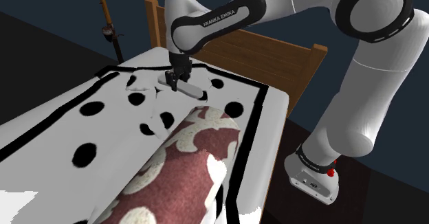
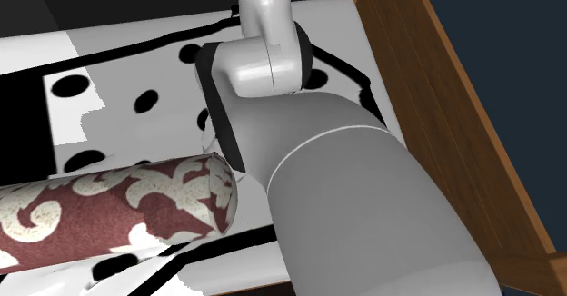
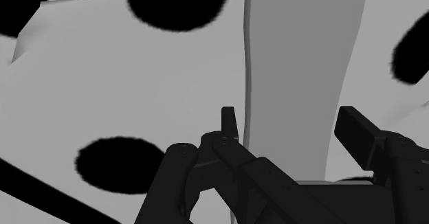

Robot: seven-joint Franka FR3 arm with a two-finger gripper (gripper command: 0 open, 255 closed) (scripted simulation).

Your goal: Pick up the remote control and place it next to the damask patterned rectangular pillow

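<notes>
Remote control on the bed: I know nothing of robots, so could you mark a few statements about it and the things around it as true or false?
1. The remote lies on a white bed cover with black spots. True.
2. The jaws are shut tight with nothing between them. False: they stand apart, with the remote between them.
3. The patterned pillow is dark red with pale motifs. True.
4. The pillow covers the remote. False: the remote lies uncovered beyond the pillow's end.
5. A wooden bed frame rises behind the cover. True.
</notes>
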